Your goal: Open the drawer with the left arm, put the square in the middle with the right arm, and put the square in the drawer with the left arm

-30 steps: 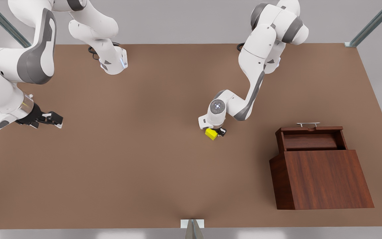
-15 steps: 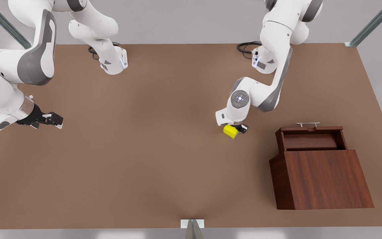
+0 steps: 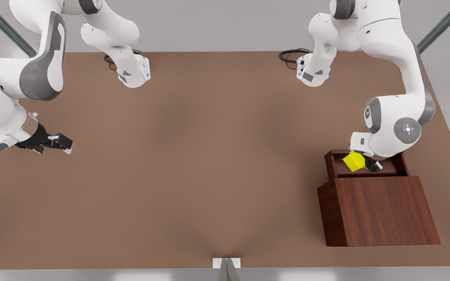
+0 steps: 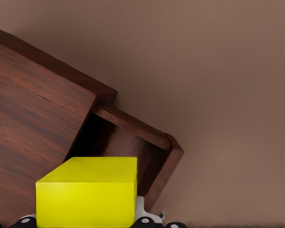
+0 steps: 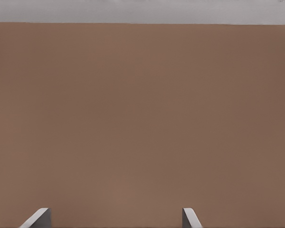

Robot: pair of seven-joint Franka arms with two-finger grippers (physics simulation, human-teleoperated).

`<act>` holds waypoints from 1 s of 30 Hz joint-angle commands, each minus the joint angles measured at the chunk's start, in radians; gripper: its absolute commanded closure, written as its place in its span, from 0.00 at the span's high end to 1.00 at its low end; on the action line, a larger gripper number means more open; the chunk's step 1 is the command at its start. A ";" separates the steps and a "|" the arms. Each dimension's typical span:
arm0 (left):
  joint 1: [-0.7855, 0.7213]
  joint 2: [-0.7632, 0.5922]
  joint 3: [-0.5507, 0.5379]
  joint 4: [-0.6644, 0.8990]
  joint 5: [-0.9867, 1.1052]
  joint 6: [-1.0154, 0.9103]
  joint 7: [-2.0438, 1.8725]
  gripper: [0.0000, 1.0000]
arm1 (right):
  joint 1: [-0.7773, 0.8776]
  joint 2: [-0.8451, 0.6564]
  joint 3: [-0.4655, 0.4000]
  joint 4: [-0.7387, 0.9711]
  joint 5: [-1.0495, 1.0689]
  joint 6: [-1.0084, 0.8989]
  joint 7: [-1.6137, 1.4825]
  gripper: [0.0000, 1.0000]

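Final step in hand: square (image 3: 354, 162) to be set in the open drawer (image 3: 332, 166). Best done by lowering straight between the tray walls, clear of the cabinet (image 3: 381, 210) top edge, releasing only once low. Left gripper (image 3: 359, 163) clamped on the square, poised over the drawer cavity; cube directly between the fingers, drawer floor just beneath. Right gripper (image 3: 64, 144) parked well apart at the front view's left, fingers (image 5: 38, 219) spread, nothing held, waiting over bare tabletop (image 3: 193, 164).
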 commanded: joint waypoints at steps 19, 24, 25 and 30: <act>0.119 0.082 0.000 0.002 -0.043 0.044 0.294 1.00 | -0.001 0.004 0.002 0.001 0.018 0.043 0.002 1.00; 0.111 0.042 0.000 0.002 -0.055 -0.004 0.010 1.00 | 0.002 0.000 0.002 0.001 0.018 0.042 0.002 1.00; 0.111 0.015 -0.001 0.002 -0.055 -0.015 -0.135 1.00 | 0.000 0.000 0.002 0.001 0.018 0.042 0.002 1.00; 0.188 -0.059 -0.207 0.153 -0.043 -0.205 -0.866 1.00 | 0.000 0.004 0.002 0.001 0.018 0.043 0.000 1.00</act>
